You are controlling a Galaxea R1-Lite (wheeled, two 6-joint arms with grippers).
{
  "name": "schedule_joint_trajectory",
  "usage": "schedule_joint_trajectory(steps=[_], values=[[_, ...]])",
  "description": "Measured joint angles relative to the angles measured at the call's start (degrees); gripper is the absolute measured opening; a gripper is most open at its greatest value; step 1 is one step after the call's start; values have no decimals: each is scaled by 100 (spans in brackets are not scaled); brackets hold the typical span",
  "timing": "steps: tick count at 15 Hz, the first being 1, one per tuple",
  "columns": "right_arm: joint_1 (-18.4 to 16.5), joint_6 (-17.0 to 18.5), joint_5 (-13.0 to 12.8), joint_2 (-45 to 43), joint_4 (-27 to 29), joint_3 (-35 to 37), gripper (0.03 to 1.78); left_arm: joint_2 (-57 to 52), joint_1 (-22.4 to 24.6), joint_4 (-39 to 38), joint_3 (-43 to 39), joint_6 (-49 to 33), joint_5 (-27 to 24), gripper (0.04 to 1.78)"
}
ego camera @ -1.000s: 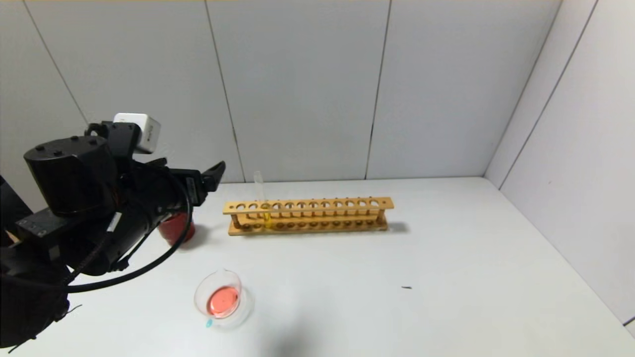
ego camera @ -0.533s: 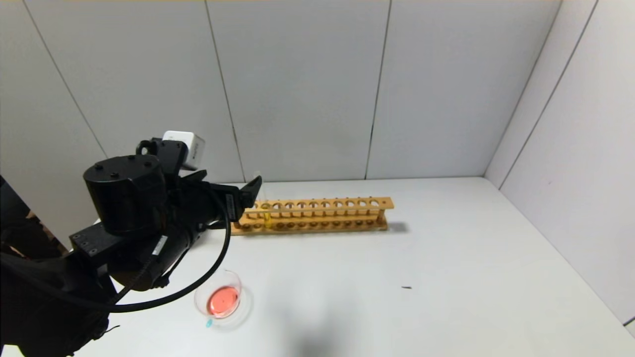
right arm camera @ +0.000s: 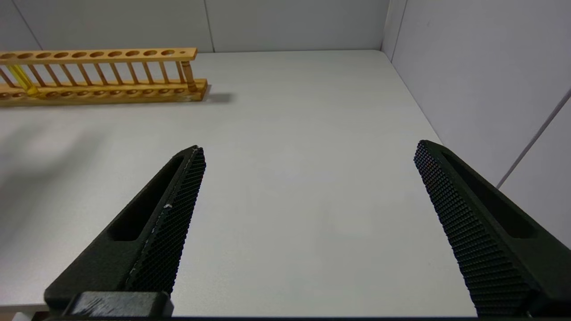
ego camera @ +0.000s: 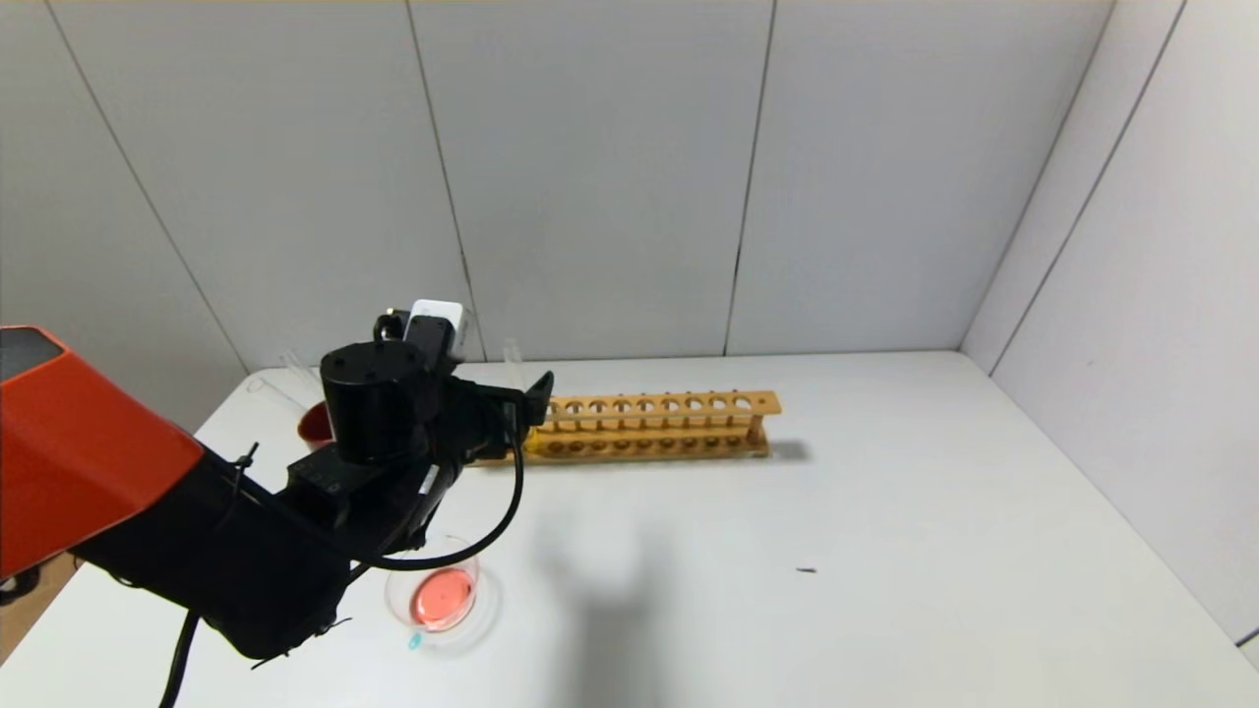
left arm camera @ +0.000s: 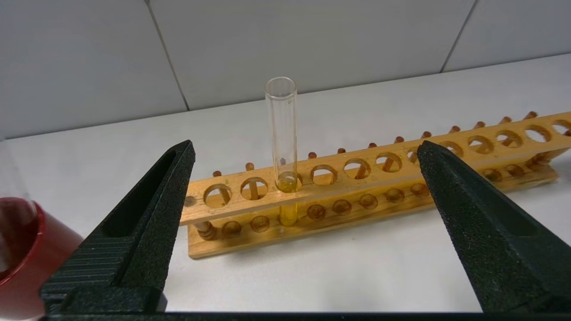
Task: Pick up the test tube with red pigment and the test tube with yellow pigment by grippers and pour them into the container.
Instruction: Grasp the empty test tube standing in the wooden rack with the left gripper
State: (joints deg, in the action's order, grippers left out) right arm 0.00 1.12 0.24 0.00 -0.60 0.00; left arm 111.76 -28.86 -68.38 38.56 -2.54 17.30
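Upright in wooden rack (left arm camera: 370,178): test tube with yellow pigment (left arm camera: 283,147) (liquid partly seen from head), framed by wide-open, empty left gripper (left arm camera: 303,151).

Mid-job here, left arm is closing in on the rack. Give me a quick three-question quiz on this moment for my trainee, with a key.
1. True or false: the left gripper is already shut on the test tube with yellow pigment.
2. What colour is the liquid lying in the container?
A. pink-red
B. yellow
C. colourless
3. Fill in: the yellow tube stands upright in the ____ rack.

Key
1. False: both fingers are spread wide, with the tube standing between them farther off, untouched.
2. A
3. wooden

The right gripper is open over the bare table, off to the rack's side.
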Motion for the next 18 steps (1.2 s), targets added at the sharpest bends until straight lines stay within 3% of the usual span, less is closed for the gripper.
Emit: schedule_joint_trajectory(steps=[9, 18], values=[[0, 2, 0, 0, 2, 0, 171, 1136, 297, 60, 1061, 127, -2, 175], [2, 2, -2, 0, 2, 0, 171, 1503, 455, 77, 1447, 135, -66, 175]])
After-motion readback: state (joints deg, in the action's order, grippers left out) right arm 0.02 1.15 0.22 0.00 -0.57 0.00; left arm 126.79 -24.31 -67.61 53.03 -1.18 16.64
